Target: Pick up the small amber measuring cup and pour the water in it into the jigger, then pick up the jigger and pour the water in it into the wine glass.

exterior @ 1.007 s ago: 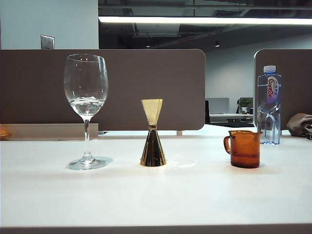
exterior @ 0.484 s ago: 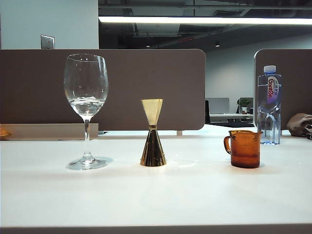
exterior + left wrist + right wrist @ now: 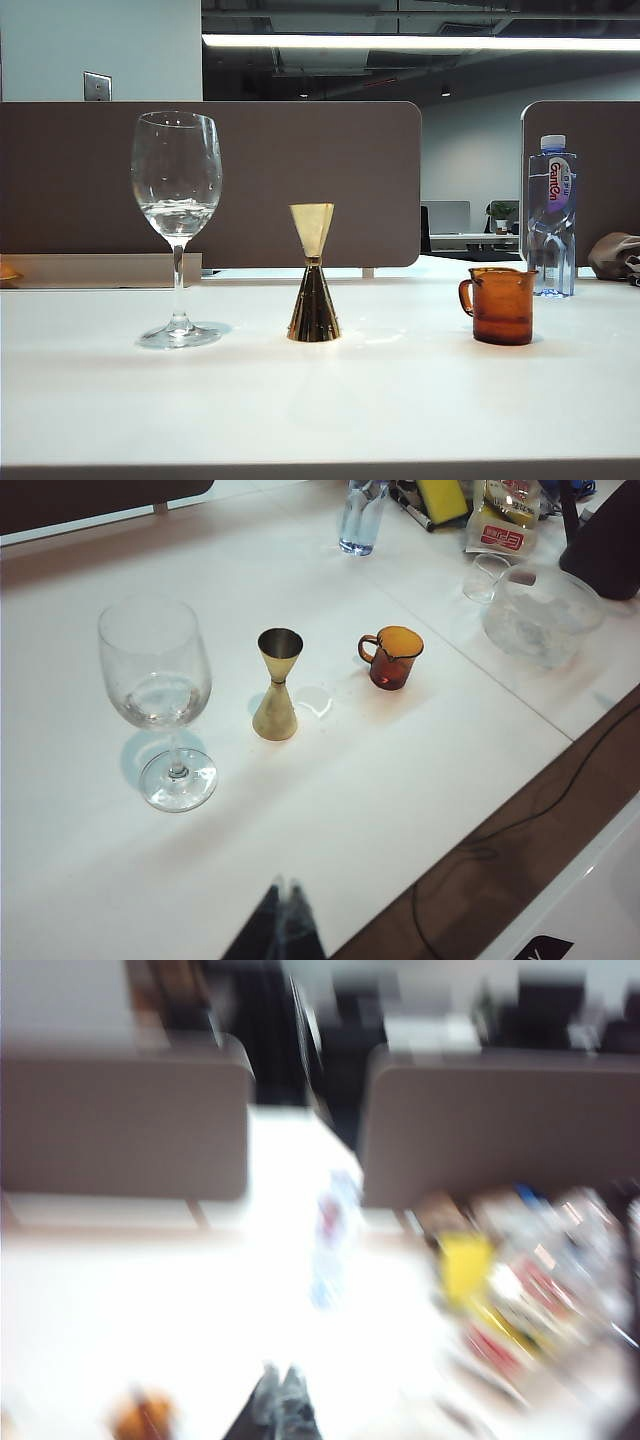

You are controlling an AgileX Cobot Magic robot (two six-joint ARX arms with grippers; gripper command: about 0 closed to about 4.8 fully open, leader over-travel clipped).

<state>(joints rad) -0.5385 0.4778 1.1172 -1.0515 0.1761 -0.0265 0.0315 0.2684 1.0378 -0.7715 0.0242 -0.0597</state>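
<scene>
On the white table (image 3: 400,400) the wine glass (image 3: 176,200) stands at the left with a little clear water (image 3: 177,215) in its bowl. The gold jigger (image 3: 314,290) is upright in the middle. The small amber measuring cup (image 3: 502,305) stands at the right, handle towards the jigger; its contents cannot be made out. Neither gripper shows in the exterior view. My left gripper (image 3: 286,885) is shut and empty, well back from the wine glass (image 3: 155,680), jigger (image 3: 277,690) and cup (image 3: 392,657). My right gripper (image 3: 281,1372) is shut in a blurred picture, the cup (image 3: 143,1415) to one side of it.
A clear plastic bottle (image 3: 552,215) with a blue label stands behind the amber cup. A small wet patch (image 3: 315,702) lies beside the jigger. A glass bowl (image 3: 540,610) and packets (image 3: 500,520) crowd the neighbouring desk. Brown partitions (image 3: 300,180) close the back.
</scene>
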